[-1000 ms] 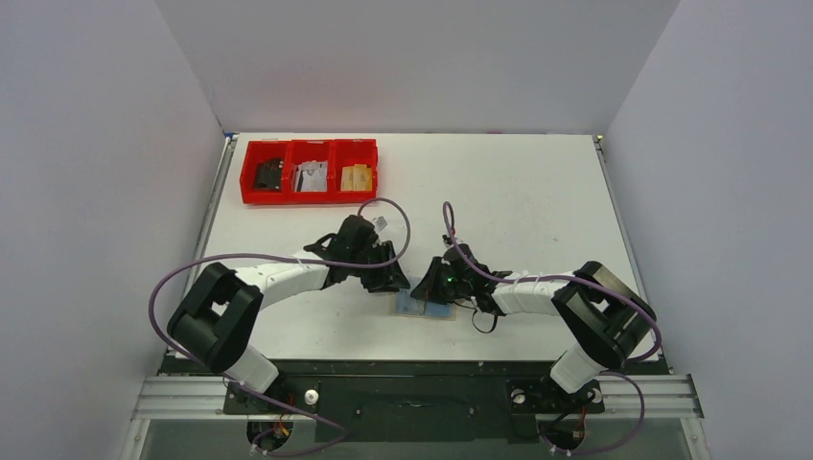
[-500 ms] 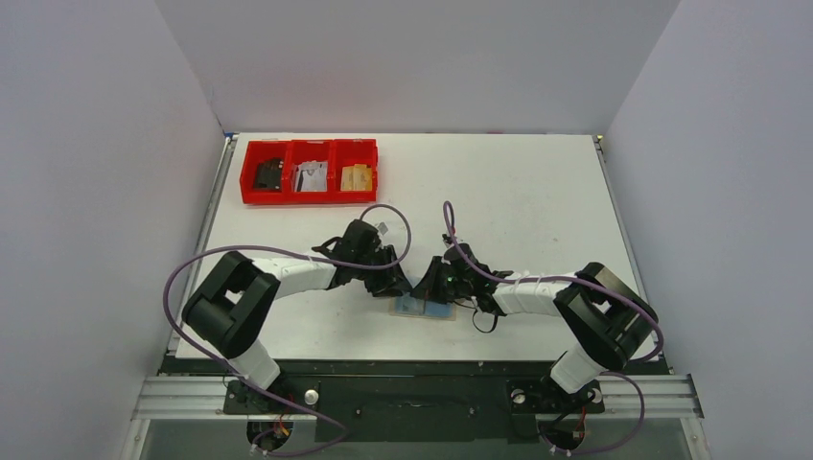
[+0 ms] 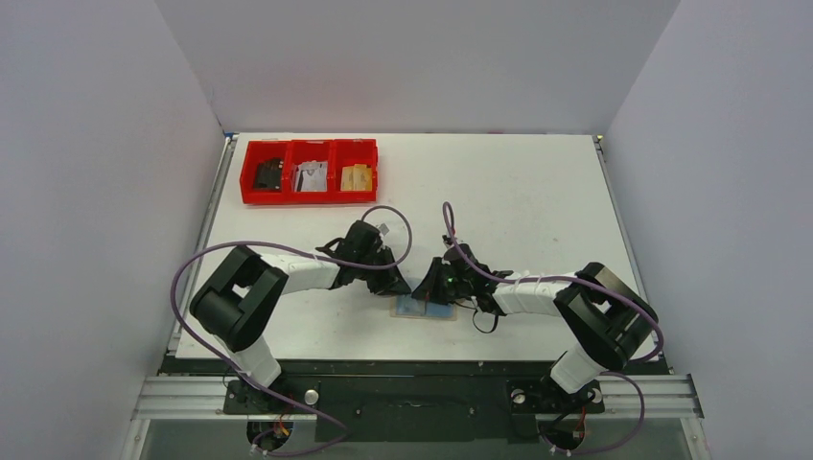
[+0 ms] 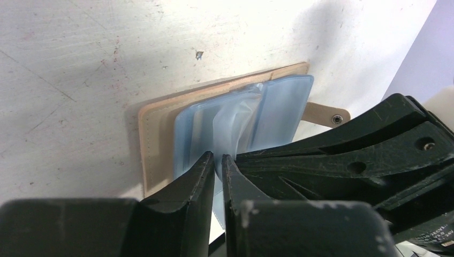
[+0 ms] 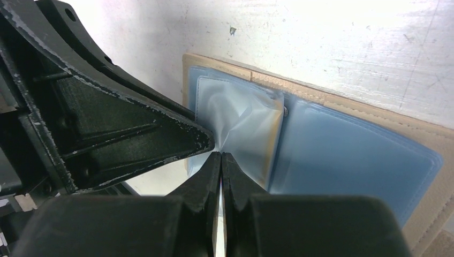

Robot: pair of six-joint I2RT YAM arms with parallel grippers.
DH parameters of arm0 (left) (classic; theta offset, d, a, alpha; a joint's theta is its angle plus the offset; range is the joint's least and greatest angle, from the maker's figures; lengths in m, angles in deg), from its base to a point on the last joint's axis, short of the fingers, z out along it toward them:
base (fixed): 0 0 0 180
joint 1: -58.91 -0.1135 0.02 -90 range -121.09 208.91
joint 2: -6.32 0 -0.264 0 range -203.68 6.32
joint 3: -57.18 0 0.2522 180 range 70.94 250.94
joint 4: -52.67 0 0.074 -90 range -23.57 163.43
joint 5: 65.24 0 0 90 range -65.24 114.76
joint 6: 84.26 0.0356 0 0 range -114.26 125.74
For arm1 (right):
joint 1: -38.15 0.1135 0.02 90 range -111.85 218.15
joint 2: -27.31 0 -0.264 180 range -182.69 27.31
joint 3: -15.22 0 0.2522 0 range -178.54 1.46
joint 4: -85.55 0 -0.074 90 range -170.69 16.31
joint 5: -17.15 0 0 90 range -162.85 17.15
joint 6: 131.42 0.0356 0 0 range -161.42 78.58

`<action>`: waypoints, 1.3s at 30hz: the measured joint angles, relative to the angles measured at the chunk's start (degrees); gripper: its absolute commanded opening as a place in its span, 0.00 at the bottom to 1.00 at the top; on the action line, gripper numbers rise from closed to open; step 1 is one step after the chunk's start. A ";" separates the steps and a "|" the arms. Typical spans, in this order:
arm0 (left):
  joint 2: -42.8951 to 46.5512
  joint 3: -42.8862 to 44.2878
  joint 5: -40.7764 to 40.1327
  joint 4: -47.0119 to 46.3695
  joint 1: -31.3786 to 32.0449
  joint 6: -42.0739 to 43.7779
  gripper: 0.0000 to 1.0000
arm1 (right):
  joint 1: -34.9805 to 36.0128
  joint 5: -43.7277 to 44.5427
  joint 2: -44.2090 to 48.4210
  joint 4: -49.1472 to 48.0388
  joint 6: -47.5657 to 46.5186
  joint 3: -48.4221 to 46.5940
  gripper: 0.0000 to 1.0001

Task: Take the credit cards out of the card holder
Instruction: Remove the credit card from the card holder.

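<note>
Left hand [image 4: 218,159] and right hand [image 5: 220,156] pinch the card holder [image 4: 155,139].

The holder [image 4: 155,123] is tan with a paler stitched edge, and its tab [image 4: 325,113] carries a silvery stud. The plastic sleeves are pale blue-grey, glossy, and cloudy white where they bulge. The left tool [image 4: 217,159] and right tool [image 5: 220,156] are matt black, flecked grey along worn edges. The desk [image 3: 518,192] is white with faint grey scratches. The tray [image 3: 309,198] is bright red, its bins showing black, whitish-grey and yellowish-tan. The arms [image 3: 288,276] are white and black, their cables [image 3: 383,208] purple. The walls [image 3: 96,144] are pale lilac-grey.
</note>
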 measured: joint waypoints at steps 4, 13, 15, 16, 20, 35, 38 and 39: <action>-0.37 0.00 -0.04 0.02 0.04 0.00 0.00 | 0.00 0.04 0.26 0.98 -0.26 -0.09 0.22; -0.37 0.00 -0.70 0.20 0.07 0.07 0.00 | 0.00 1.40 4.87 4.72 -1.36 -0.70 0.42; -0.28 0.00 -1.09 0.52 0.11 0.20 0.00 | 0.00 2.23 5.99 6.23 -1.57 -1.07 0.43; -0.17 0.00 -1.33 0.79 0.15 0.28 0.00 | 0.00 2.89 6.67 7.34 -1.73 -1.29 0.43; 1.29 0.02 -2.10 2.51 0.76 0.98 0.00 | 0.00 6.21 9.66 12.37 -2.62 -2.01 0.44; 3.52 4.55 -2.75 4.92 5.77 2.12 0.26 | -0.04 15.47 17.68 25.05 -4.31 -3.45 0.45; 3.26 5.73 -2.75 4.90 6.67 2.27 0.31 | -0.33 16.55 18.99 26.36 -4.33 -3.48 0.45; 3.04 6.21 -2.75 4.92 6.97 2.32 0.32 | -0.37 16.94 19.50 26.82 -4.35 -3.50 0.45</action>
